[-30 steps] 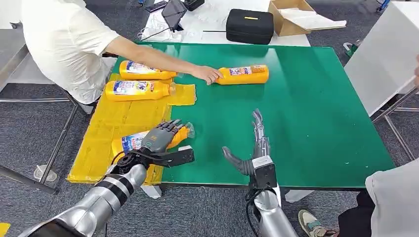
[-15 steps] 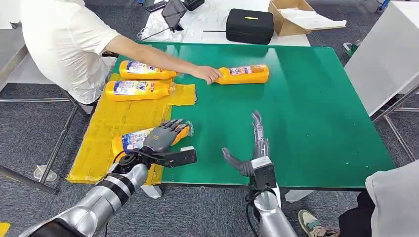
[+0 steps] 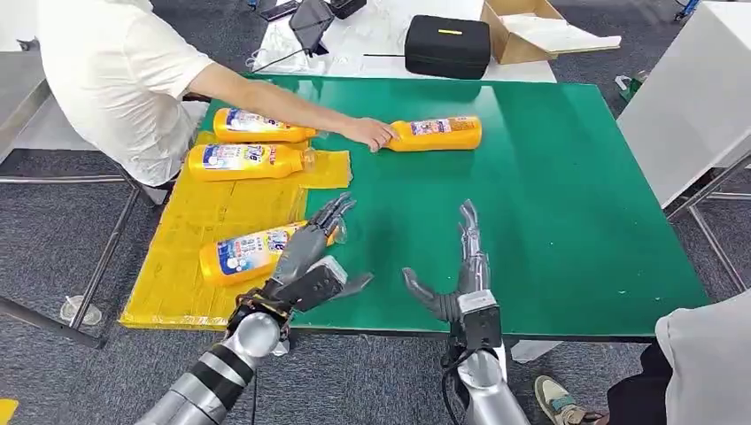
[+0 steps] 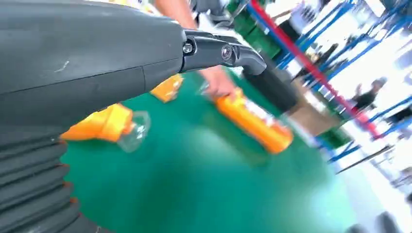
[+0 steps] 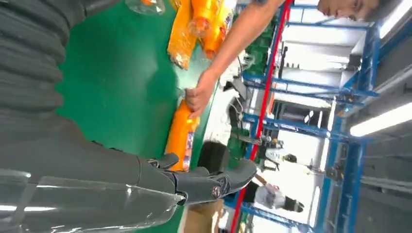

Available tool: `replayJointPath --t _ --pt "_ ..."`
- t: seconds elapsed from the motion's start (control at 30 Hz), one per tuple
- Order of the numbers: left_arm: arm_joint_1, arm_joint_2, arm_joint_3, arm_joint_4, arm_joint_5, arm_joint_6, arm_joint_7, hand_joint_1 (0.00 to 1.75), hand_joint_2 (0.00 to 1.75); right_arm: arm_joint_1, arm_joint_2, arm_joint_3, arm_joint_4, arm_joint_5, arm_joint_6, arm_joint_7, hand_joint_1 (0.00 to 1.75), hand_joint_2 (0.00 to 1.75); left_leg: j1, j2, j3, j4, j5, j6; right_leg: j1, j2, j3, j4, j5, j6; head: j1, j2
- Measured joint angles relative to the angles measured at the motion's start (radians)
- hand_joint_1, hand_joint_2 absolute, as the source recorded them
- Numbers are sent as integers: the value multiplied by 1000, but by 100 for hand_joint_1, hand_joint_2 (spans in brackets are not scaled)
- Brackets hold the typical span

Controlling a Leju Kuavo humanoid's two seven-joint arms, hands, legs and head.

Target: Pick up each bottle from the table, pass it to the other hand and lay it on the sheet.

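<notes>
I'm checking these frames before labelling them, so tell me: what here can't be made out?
- Head view: the nearest bottle on the yellow sheet; its neck end is covered by the left hand, so contact is unclear.
- Head view: the far bottle's cap is hidden under the person's hand.
- Bottle label text: too small.
- Left wrist view: that far bottle is motion-blurred.
- Right wrist view: the right hand is cut off by the edge.

workshop hall | blue steel racking (image 5: 340,121) | green worktable (image 3: 549,195)
</notes>
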Motion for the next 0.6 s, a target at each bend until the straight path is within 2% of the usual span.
replayJointPath --t 0.37,0.4,0.5,0.53,0.6 --pt "65 -2 -1 -140 61 61 -17 0 175 21 -2 21 -96 -11 -67 0 0 175 0 0 0 0 0 0 0 0 0 0 0 0 0 0" --pt "67 -2 -1 -144 61 62 -18 0 175 22 -2 21 -100 -12 -67 0 0 0 0 0 0 0 0 0 0 0 0 0 0 0 0 0" --pt "72 -2 -1 -155 76 69 -19 0 175 25 -2 23 -103 -12 -73 0 0 0 0 0 0 0 0 0 0 0 0 0 0 0 0 0" --pt "75 -2 -1 -158 86 69 -19 0 175 26 -2 23 -103 -17 -73 0 0 175 0 0 0 0 0 0 0 0 0 0 0 0 0 0" --pt "86 -2 -1 -168 115 74 -19 0 175 30 2 23 -100 -24 -57 0 0 175 0 0 0 0 0 0 0 0 0 0 0 0 0 0"
